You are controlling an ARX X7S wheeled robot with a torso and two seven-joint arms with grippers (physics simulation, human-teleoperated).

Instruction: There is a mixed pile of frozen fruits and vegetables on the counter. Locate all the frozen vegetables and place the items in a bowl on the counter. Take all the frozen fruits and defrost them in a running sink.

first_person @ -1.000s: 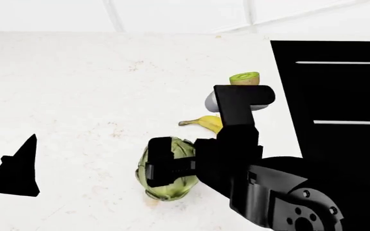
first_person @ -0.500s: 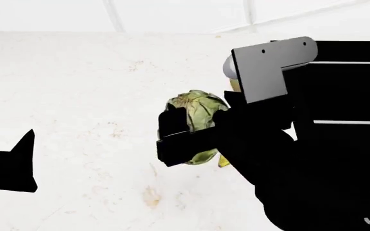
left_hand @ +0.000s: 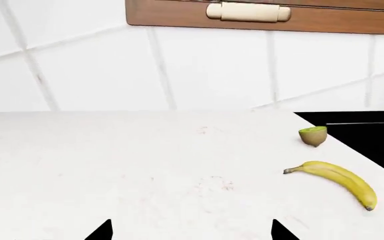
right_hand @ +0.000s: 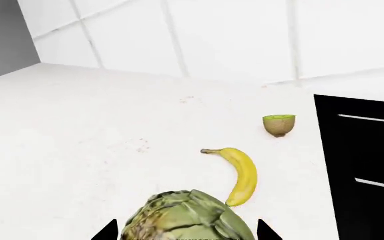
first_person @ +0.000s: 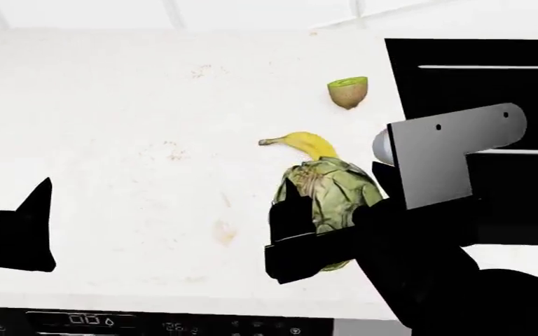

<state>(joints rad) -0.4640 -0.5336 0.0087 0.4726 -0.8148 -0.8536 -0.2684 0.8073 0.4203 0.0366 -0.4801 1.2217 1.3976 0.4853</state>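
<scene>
Above the white tabletop [first_person: 110,140], I have my right pincer [first_person: 321,231] clamped on the artichoke [first_person: 335,189], held clear of the surface. At its 12 o'clock lies the banana [first_person: 305,143], with the kiwi half [first_person: 347,92] beyond, beside the black sink [first_person: 493,91]. My left pincer [first_person: 17,238] hangs empty, jaws apart.

head camera looking steeply down over white smooth counter [first_person: 110,140]. both wrist cameras sitting low, facing tiled back wall; all three sharing curved yellow banana [first_person: 305,144] and halved brown-skinned kiwi [left_hand: 313,135], right wrist nearest.
</scene>
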